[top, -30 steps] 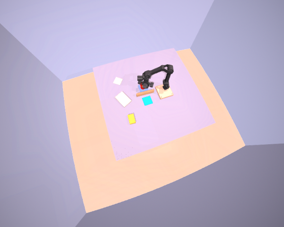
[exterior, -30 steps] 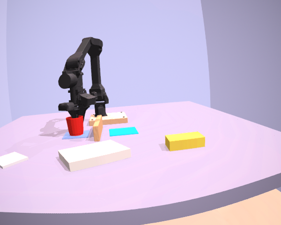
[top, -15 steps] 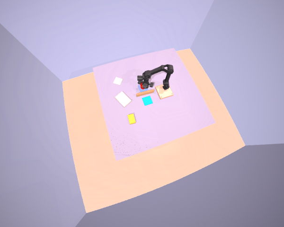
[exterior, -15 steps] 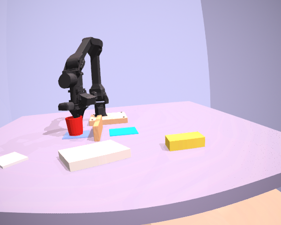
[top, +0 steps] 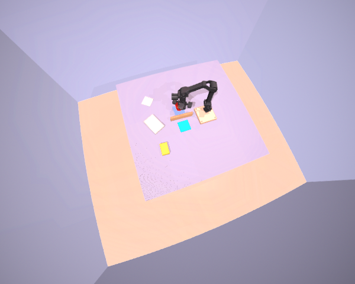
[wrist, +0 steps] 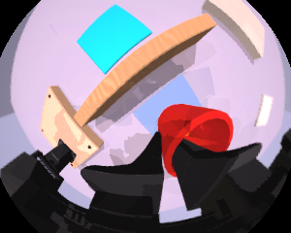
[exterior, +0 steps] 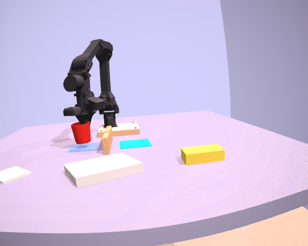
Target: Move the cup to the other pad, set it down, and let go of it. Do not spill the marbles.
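The red cup [top: 176, 106] [exterior: 81, 135] [wrist: 177, 116] hangs slightly tilted, a little above the blue pad [top: 179, 112] [exterior: 93, 147] [wrist: 177, 89]. My gripper [exterior: 86, 123] [wrist: 161, 134] is shut on the cup's wall, with one finger inside the cup and one outside. In the wrist view a small orange spot, likely a marble, shows inside the cup; the rest of the inside is hidden by the wall and finger. The cyan pad [top: 184, 125] [exterior: 135, 143] [wrist: 113, 39] lies flat and bare across the wooden bar.
The upright wooden bar [top: 181, 116] [exterior: 106, 141] [wrist: 150, 63] stands between the pads. A white box [top: 154, 123] [exterior: 103, 169], a thin white slab [top: 147, 101] [exterior: 11, 175] and a yellow block [top: 164, 148] [exterior: 204, 155] lie farther out. The arm stands on a wooden base [top: 209, 119] [exterior: 127, 130].
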Tool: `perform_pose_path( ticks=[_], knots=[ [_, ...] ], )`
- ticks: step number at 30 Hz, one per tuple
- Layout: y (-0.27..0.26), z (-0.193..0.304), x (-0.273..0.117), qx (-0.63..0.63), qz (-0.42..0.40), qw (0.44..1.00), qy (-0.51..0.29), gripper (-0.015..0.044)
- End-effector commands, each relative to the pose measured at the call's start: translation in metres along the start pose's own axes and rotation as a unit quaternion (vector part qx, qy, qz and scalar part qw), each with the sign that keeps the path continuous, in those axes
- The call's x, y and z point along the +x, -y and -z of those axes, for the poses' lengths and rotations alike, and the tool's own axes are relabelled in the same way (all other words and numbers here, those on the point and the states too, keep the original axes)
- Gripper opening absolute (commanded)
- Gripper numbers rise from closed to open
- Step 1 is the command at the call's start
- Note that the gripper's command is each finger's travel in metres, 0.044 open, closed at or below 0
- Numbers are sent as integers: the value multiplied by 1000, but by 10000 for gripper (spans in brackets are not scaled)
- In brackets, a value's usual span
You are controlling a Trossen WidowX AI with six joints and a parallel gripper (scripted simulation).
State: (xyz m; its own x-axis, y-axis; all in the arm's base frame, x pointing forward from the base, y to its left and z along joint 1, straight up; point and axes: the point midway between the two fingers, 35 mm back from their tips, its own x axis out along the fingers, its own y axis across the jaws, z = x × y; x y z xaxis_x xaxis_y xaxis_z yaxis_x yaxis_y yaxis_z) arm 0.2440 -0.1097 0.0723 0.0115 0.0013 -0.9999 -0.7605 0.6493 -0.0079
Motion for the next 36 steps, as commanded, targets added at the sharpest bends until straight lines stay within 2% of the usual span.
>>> perform_pose_path(
  ticks=[1, 15, 36],
  knots=[
    [3, -1, -19, 0, 8, 1000, 1, 0],
    [-1, -1, -60, -1, 7, 1000, 0, 0],
    [-5, -1, -59, -3, 4, 1000, 1, 0]
  ],
)
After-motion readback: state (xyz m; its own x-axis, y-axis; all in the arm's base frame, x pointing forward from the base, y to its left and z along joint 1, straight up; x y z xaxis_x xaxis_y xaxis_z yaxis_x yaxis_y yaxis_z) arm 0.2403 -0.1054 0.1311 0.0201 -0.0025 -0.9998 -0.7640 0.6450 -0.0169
